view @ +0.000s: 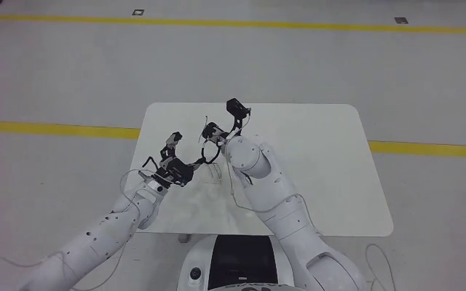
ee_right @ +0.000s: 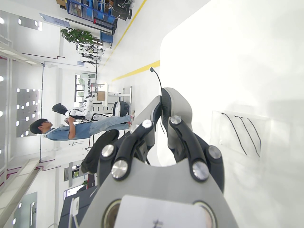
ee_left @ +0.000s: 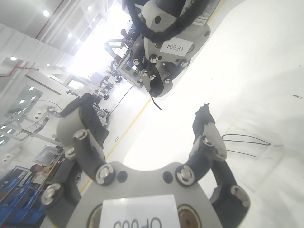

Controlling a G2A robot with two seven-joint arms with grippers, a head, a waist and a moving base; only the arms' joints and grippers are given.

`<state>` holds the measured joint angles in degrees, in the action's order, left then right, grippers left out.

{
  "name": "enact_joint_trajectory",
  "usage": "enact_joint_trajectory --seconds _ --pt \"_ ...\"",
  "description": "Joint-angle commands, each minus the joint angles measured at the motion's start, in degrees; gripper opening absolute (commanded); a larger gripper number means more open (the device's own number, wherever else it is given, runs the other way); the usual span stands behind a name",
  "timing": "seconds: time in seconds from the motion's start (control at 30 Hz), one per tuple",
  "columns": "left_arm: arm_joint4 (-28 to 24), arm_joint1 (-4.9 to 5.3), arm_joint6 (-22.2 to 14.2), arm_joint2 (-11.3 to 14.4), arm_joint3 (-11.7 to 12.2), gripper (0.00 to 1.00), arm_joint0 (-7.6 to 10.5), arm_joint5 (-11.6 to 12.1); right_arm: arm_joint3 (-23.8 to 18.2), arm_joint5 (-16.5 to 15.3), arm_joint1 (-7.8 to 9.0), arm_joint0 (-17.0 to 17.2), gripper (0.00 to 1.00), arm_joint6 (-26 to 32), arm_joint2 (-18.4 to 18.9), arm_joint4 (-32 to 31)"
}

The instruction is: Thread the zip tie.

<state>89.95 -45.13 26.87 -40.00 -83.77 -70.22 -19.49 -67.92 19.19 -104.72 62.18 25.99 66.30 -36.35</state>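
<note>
My right gripper [ee_right: 162, 97] is shut on a thin black zip tie [ee_right: 158, 79] and holds it above the white table [view: 313, 160]. The tie's head end sticks out past the fingertips, and its tail hangs back between the fingers. In the left wrist view, the right gripper [ee_left: 155, 88] hangs just ahead with the tie's short end [ee_left: 156, 104] pointing toward my left gripper [ee_left: 142, 113]. The left gripper is open with nothing between its fingers and sits a short gap from that end. In the top view, the left gripper [view: 172, 142] and right gripper [view: 210, 132] face each other over the table's left half.
Three spare black zip ties [ee_right: 242, 134] lie side by side on a clear sheet on the table, and they also appear as spare ties [ee_left: 247, 143] beside the left fingers. The table's rounded edge [ee_right: 166, 39] is close by. A person stands far off on the floor.
</note>
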Motion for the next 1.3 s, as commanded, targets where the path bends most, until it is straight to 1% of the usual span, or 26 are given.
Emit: enact_joint_trajectory --seconds 0.0,0.1,0.23,0.33,0.53,0.6,0.67,0.93,1.0,1.03,1.07,1.1,1.13,1.2,1.27 --pt "0.0 0.00 0.0 0.0 0.0 1.00 -0.01 0.0 0.0 0.0 0.00 0.0 0.00 0.0 0.0 0.0" --pt "0.0 -0.17 -0.5 -0.2 -0.2 1.00 -0.09 0.3 -0.5 -0.8 0.15 0.8 0.00 -0.7 -0.1 0.4" --pt "0.0 -0.46 -0.7 -0.2 0.1 1.00 -0.05 0.4 -1.3 -0.8 0.46 1.3 0.00 -0.3 0.0 1.2" --pt "0.0 -0.50 -0.9 -0.2 0.5 1.00 0.57 0.0 -1.9 -0.4 0.57 1.6 0.00 -1.8 0.3 1.5" --pt "0.0 -0.50 -0.9 -0.2 0.5 1.00 0.57 0.0 -1.9 -0.4 0.57 1.6 0.00 -1.8 0.3 1.5" --pt "0.0 -0.61 -1.2 -0.4 0.3 1.00 0.58 0.2 -2.2 -1.2 0.65 2.2 0.00 -2.2 0.3 2.1" --pt "0.0 -0.72 -1.2 -0.7 0.2 1.00 0.46 0.0 -2.7 -1.3 0.78 2.6 0.00 -2.1 0.2 2.3" --pt "0.0 -0.96 -1.1 -0.4 1.0 1.00 0.65 0.0 -4.5 -1.3 1.30 3.6 0.00 -1.6 -0.4 3.1" --pt "0.0 -1.01 -1.1 -0.1 1.2 0.89 0.82 0.0 -4.8 -1.1 1.43 3.8 0.00 -1.5 -0.5 3.2" --pt "0.0 -1.02 -1.1 0.0 1.3 0.79 0.88 0.0 -5.0 -1.0 1.49 3.8 0.00 -1.5 -0.6 3.3" --pt "0.0 -1.03 -1.1 0.3 1.4 0.74 0.95 0.3 -5.1 -0.9 1.56 3.9 0.00 -1.5 -0.8 3.2" --pt "0.0 -1.02 -1.2 0.4 1.5 0.72 1.04 0.5 -5.3 -0.9 1.61 3.9 0.00 -1.5 -0.9 3.3" --pt "0.0 -1.02 -1.3 0.5 1.6 0.65 1.13 0.5 -5.4 -0.8 1.66 4.0 0.00 -1.5 -1.0 3.3" --pt "0.0 -1.01 -1.2 0.8 1.7 0.60 1.27 0.7 -5.6 -0.6 1.78 4.0 0.00 -1.6 -1.2 3.1" --pt "0.0 -1.00 -1.2 1.0 1.8 0.49 1.37 0.7 -5.6 -0.3 1.88 4.0 0.00 -1.6 -1.5 3.1"
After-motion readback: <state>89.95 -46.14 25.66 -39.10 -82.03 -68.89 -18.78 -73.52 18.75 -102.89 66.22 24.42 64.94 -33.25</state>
